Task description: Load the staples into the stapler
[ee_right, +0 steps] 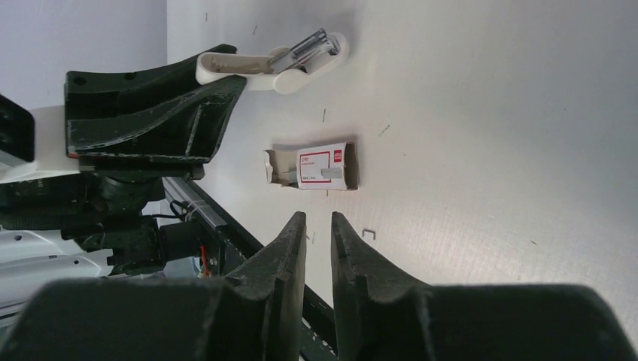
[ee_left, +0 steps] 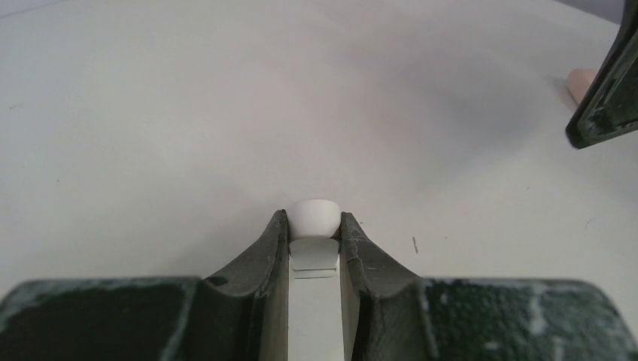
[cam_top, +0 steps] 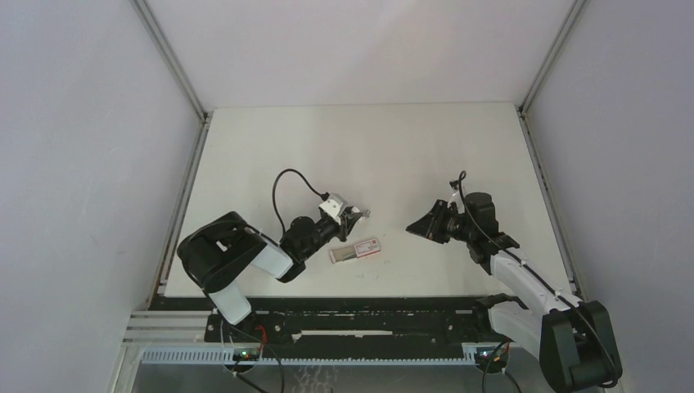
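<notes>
Stapler [ee_right: 252, 69] is sitting clamped in the left gripper [ee_left: 314, 219], which is presenting its open magazine toward the right arm for loading. Right gripper [ee_right: 318, 219] is hovering empty, fingers barely parted, facing the box [ee_right: 325, 167]. A loose staple [ee_right: 369, 233] is lying nearby.

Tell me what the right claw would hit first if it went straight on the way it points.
Most likely the staple box, lying straight ahead of the right claw; height is hard to judge, so it might pass over toward the stapler.
</notes>
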{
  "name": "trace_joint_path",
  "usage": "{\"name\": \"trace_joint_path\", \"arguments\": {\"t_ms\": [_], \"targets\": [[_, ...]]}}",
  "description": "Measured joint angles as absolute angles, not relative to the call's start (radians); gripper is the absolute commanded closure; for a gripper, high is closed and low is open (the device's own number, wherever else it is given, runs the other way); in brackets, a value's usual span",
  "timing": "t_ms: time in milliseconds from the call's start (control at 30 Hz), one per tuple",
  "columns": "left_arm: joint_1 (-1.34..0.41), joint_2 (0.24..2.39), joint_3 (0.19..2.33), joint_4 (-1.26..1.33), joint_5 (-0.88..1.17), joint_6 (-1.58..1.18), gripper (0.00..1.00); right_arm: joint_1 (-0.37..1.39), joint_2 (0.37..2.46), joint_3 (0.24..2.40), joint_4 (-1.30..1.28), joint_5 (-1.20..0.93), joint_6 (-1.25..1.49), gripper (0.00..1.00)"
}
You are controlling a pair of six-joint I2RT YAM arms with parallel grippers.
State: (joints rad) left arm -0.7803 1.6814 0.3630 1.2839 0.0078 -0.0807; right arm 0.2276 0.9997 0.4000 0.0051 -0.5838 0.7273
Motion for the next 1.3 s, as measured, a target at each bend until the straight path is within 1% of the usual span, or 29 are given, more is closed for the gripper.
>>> {"name": "trace_joint_path", "arguments": {"t_ms": [167,200,433,500,567,767,933,1067,1133,1300], "targets": [[-0.78,1.738,0.363,1.293,0.008,-0.054,1.0,0.224,1.001,0.397,0.008,-0.584,0.724,0.82],[-0.78,1.744,0.363,1.293,0.008,-0.048,0.98,0.224,1.003,0.397,0.009,-0.584,0.723,0.82],[-0.767,1.75,0.363,1.291,0.013,-0.031,0.83,0.224,1.016,0.397,0.012,-0.585,0.722,0.82],[-0.756,1.75,0.363,1.291,0.015,-0.031,0.78,0.223,1.016,0.397,0.013,-0.585,0.722,0.82],[-0.746,1.75,0.363,1.291,0.023,-0.031,0.75,0.223,1.018,0.397,0.017,-0.585,0.722,0.82],[-0.732,1.752,0.363,1.289,0.03,-0.033,0.63,0.222,1.022,0.397,0.027,-0.589,0.722,0.82],[-0.714,1.754,0.363,1.284,0.029,-0.033,0.57,0.218,1.022,0.397,0.026,-0.594,0.722,0.82],[-0.704,1.754,0.363,1.284,0.029,-0.035,0.49,0.216,1.023,0.397,0.027,-0.597,0.722,0.81],[-0.702,1.754,0.363,1.284,0.029,-0.038,0.43,0.215,1.024,0.397,0.027,-0.6,0.722,0.78],[-0.702,1.741,0.355,1.282,0.027,-0.079,0.28,0.215,1.025,0.397,0.025,-0.599,0.717,0.63]]}}
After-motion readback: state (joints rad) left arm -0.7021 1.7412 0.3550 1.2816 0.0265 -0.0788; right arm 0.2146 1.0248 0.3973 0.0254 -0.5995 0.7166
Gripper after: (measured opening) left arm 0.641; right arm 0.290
